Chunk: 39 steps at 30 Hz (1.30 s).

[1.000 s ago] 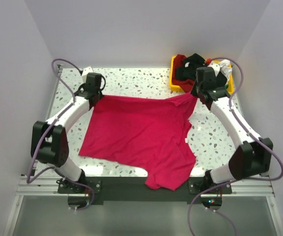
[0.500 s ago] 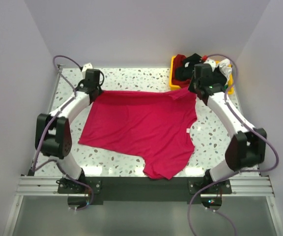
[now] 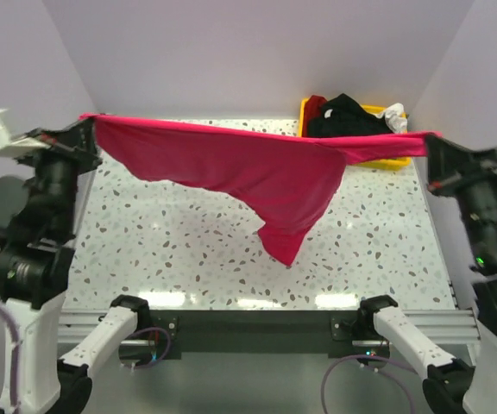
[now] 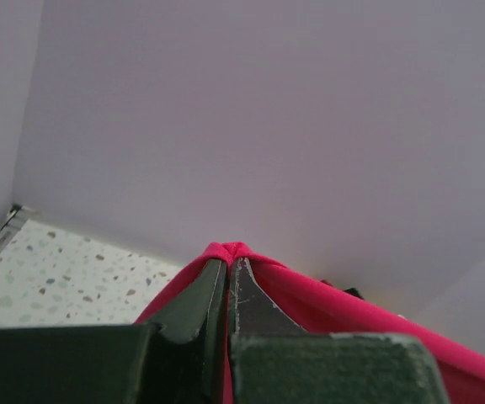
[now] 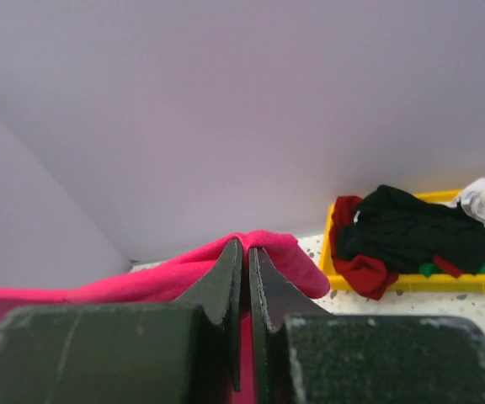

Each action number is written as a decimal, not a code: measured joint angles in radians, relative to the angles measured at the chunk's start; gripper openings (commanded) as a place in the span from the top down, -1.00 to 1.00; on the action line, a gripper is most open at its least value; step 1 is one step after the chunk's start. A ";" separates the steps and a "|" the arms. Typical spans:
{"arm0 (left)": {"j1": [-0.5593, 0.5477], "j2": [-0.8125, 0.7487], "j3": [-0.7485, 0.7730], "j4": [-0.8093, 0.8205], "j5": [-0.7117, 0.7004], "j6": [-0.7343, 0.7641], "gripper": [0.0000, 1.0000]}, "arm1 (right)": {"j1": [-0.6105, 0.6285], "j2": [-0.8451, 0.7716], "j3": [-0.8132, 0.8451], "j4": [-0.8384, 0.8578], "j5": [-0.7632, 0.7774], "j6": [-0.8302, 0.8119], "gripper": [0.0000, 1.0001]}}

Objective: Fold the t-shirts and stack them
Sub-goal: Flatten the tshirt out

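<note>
1. A moment ago the pink t-shirt (image 3: pixel 231 168) lay spread on the speckled table (image 3: pixel 171 250). Now both arms have lifted it high and pulled it wide.
2. The left gripper (image 4: pixel 228 265) pinches one top corner and the right gripper (image 5: pixel 245 244) the other, fingers pressed tight on the cloth.
3. This looks like a shake-out before folding.
4. The cloth hangs bunched, so sleeves and neck are hard to find. The other t-shirts (image 5: pixel 411 231) wait in the yellow bin (image 5: pixel 394 284), far right.

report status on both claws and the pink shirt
Left claw shut on crimson-pink t-shirt, right claw shut on it too. Shirt stretched between them, hanging over the table. Nothing in the way; other shirts piled in yellow bin.
</note>
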 measured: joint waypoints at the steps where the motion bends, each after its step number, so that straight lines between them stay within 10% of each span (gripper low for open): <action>1: 0.000 -0.028 0.049 -0.018 0.024 0.001 1.00 | 0.000 -0.019 0.060 -0.028 -0.021 0.000 1.00; 9: 0.000 -0.050 0.446 -0.128 0.192 0.016 1.00 | -0.001 -0.035 0.542 -0.189 -0.105 -0.009 1.00; 14: 0.000 -0.048 0.511 -0.140 0.240 0.018 1.00 | -0.009 -0.032 0.567 -0.199 -0.100 -0.029 1.00; 23: 0.000 0.085 0.144 -0.048 0.099 0.018 1.00 | -0.001 0.048 0.058 -0.045 0.068 -0.039 1.00; 31: 0.001 0.571 -0.387 0.146 -0.005 0.011 1.00 | -0.001 0.307 -0.561 0.214 0.116 -0.028 1.00; 39: 0.002 1.040 -0.220 0.272 -0.024 0.016 1.00 | -0.002 0.702 -0.545 0.414 0.114 -0.037 1.00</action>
